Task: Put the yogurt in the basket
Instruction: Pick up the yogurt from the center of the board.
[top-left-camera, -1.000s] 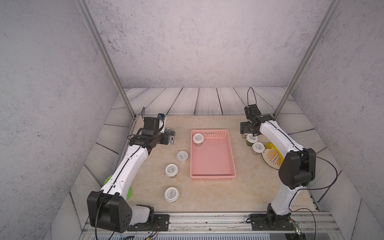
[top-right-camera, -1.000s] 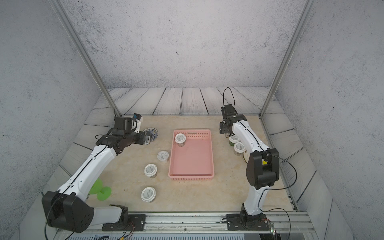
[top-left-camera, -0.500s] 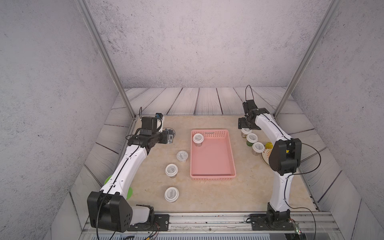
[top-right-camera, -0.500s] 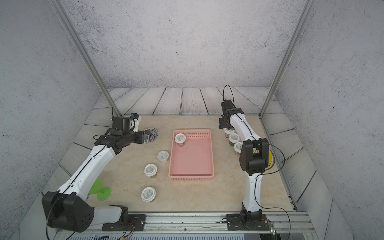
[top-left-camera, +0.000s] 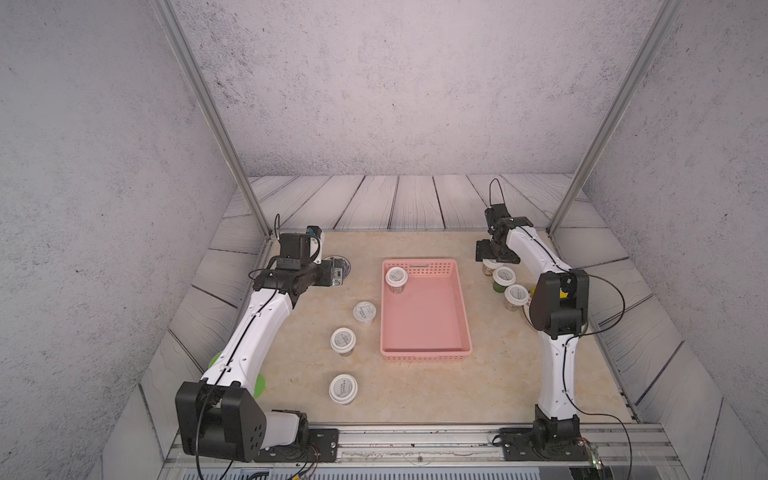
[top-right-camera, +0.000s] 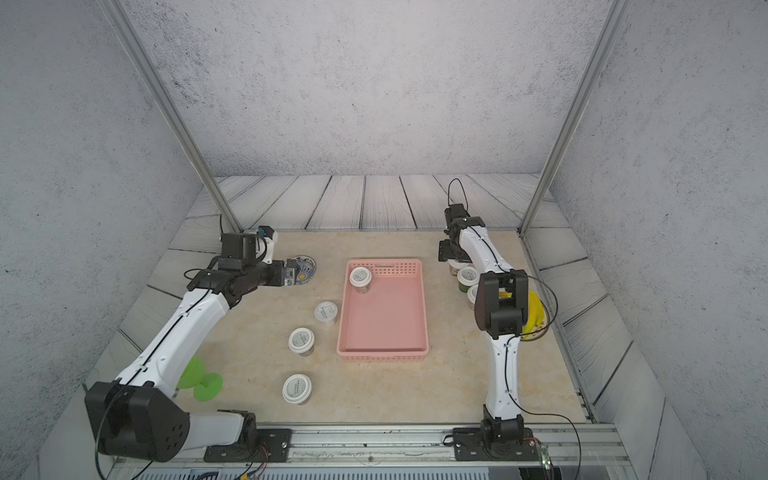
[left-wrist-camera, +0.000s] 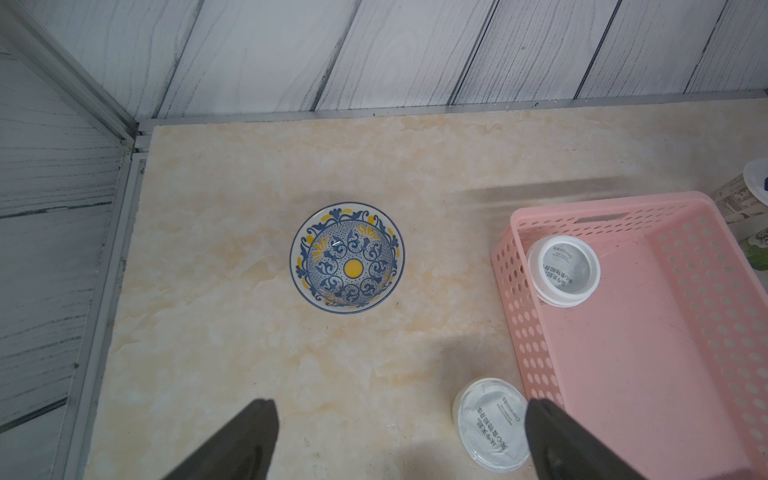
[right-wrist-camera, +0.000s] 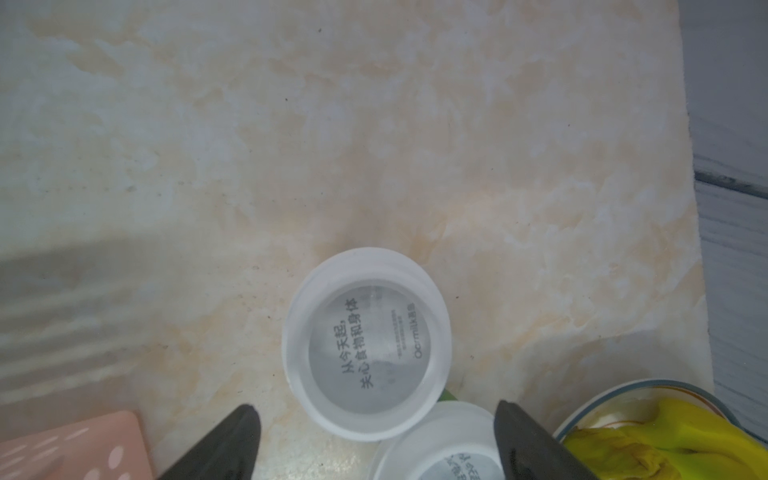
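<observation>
So far only one yogurt cup (top-left-camera: 396, 277) stands inside the pink basket (top-left-camera: 428, 355), in the far corner on the robot's left; six are left out on the table (top-left-camera: 415, 395). Three sit in a loose line on the basket's left: one just beside its wall (top-left-camera: 364, 312), one nearer the front (top-left-camera: 343, 340), one nearer still (top-left-camera: 343, 389). Three more cluster on the right, between the basket and the plate of bananas (top-right-camera: 536, 316).

The step in hand looks like a fresh pick on the right side. The right gripper (right-wrist-camera: 376, 419) hangs over the farthest cup of that cluster (right-wrist-camera: 366, 343), jaws spread wide and empty, the cup lying just ahead of the fingertips; a second lid (right-wrist-camera: 440, 446) crowds in close behind it (a tight spot for a finger). How high the jaws are above the lid is hard to judge. The next move probably calls for centring over that cup, then descending to straddle it without nudging its neighbour.

The left gripper (left-wrist-camera: 401, 440) is likewise wide open and holds nothing, hovering near the blue-patterned bowl (left-wrist-camera: 348, 257), with the nearest left-hand cup (left-wrist-camera: 492, 430) by one fingertip.
</observation>
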